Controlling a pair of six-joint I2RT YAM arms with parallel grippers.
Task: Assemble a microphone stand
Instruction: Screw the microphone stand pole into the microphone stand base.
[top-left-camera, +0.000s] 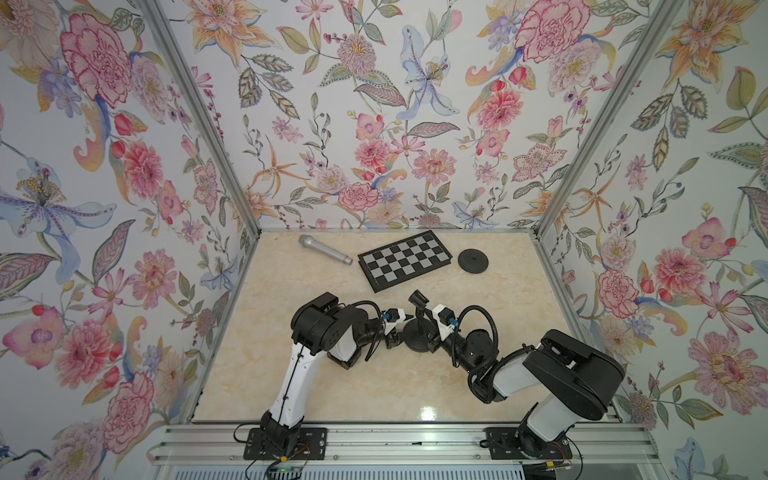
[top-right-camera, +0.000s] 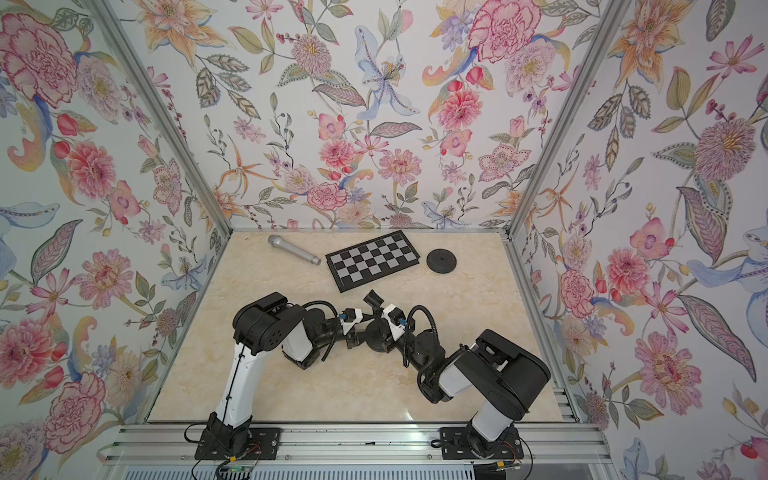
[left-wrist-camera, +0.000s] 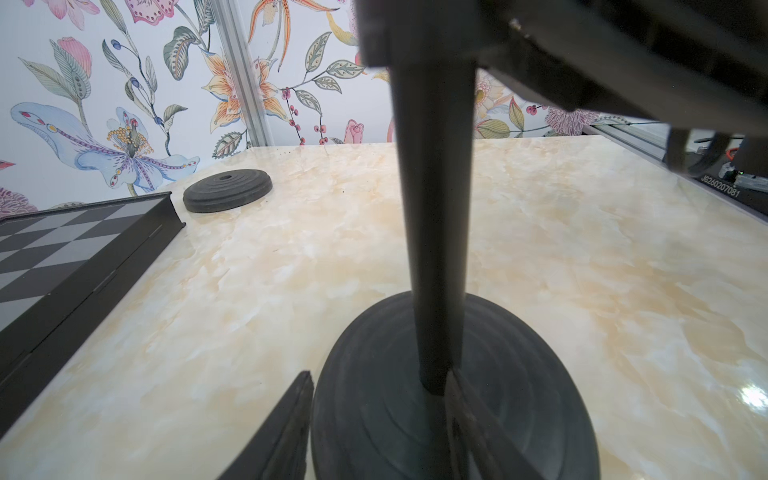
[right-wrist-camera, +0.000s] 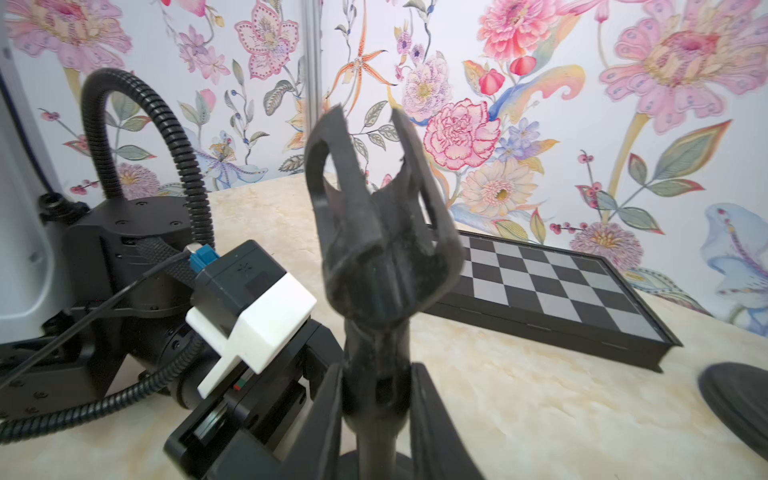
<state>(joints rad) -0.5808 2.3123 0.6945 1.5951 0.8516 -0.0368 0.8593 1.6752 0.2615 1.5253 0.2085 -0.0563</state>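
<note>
Marble tabletop (top-left-camera: 332, 374): right pincer (right-wrist-camera: 376, 374) pinches the stand pole (left-wrist-camera: 434, 208) under its clip (right-wrist-camera: 374, 232), left pincer (left-wrist-camera: 379, 374) straddles the pole just above the stand base (left-wrist-camera: 519, 395).

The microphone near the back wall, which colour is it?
The microphone is silver-grey, clearest in a top view.

Bright, even light floods the booth, shadows barely there! White glare flares on the glossy desk (top-left-camera: 374, 386). Wrist views bow at the edges, and the close-up pole (left-wrist-camera: 434, 208) is soft.

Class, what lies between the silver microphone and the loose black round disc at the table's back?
A flat black-and-grey chequered board, seen in both top views.
</note>
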